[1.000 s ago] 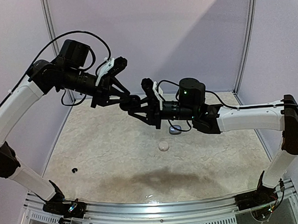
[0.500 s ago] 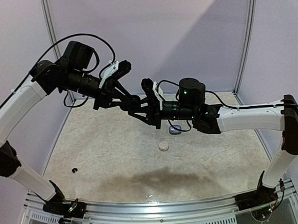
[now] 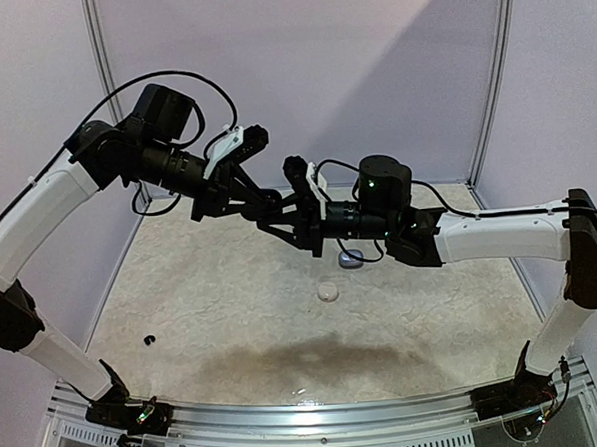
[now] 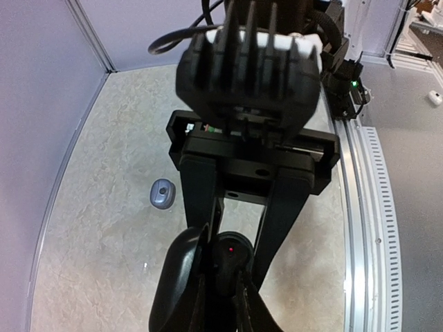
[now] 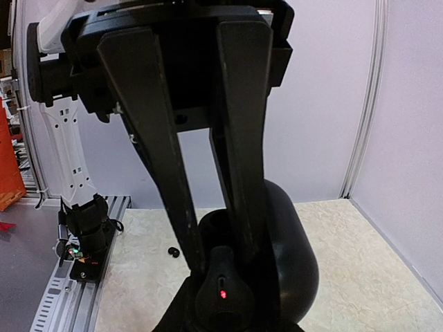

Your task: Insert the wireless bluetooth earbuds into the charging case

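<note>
Both arms meet in mid-air over the table. My right gripper (image 3: 274,223) (image 5: 228,315) is shut on a black charging case (image 5: 232,232) whose lid (image 5: 294,259) (image 4: 176,277) stands open. A black earbud (image 5: 221,290) (image 4: 230,252) with a red light sits at the case's well. My left gripper (image 3: 262,205) (image 4: 221,294) reaches in from the opposite side, and its long fingers (image 5: 163,138) close on that earbud's sides. A second black earbud (image 3: 149,339) (image 5: 174,252) lies on the table at the left.
A grey-blue case (image 3: 350,260) (image 4: 162,193) lies on the table under the right arm. A small round white case (image 3: 328,291) sits just in front of it. The booth's walls close in the left, back and right, and a metal rail (image 3: 319,418) runs along the near edge.
My left gripper has shifted right and slightly down, closer into the right gripper, with its jaws narrowing. The right arm and the things on the table have not moved.
</note>
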Robot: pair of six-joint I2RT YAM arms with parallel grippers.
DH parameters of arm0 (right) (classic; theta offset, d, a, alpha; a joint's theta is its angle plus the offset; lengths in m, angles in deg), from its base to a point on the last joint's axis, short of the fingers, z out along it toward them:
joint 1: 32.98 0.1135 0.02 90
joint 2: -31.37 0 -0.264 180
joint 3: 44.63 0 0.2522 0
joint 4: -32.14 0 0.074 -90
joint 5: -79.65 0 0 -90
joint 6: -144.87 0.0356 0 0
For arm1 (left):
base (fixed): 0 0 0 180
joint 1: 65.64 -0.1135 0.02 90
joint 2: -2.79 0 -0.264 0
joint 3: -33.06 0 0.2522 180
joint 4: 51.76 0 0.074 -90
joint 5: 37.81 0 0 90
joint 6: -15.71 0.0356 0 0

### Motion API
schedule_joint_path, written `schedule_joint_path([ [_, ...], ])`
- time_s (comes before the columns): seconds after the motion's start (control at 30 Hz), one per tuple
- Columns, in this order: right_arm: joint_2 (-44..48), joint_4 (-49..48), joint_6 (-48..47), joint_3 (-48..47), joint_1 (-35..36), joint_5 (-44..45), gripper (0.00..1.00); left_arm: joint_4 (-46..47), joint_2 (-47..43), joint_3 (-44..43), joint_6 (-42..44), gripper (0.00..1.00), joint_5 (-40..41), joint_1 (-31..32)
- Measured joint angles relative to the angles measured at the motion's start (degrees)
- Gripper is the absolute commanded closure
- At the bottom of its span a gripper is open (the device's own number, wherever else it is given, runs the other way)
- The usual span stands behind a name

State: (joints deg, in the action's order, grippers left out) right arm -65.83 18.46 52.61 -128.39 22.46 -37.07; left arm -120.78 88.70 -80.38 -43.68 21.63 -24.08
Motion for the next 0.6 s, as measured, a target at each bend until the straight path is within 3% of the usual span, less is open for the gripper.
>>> schedule_joint_path([
  [0.17,0.0,0.11,0.0,0.0,-0.02,0.02,0.89,-0.13,0.22,0.0,0.28,1.0,0.17,0.2],
  [0.6,-0.02,6.82,-4.33,-2.86,0.39,0.35,0.9,-8.11,1.66,-5.84,7.23,1.0,6.75,3.1],
])
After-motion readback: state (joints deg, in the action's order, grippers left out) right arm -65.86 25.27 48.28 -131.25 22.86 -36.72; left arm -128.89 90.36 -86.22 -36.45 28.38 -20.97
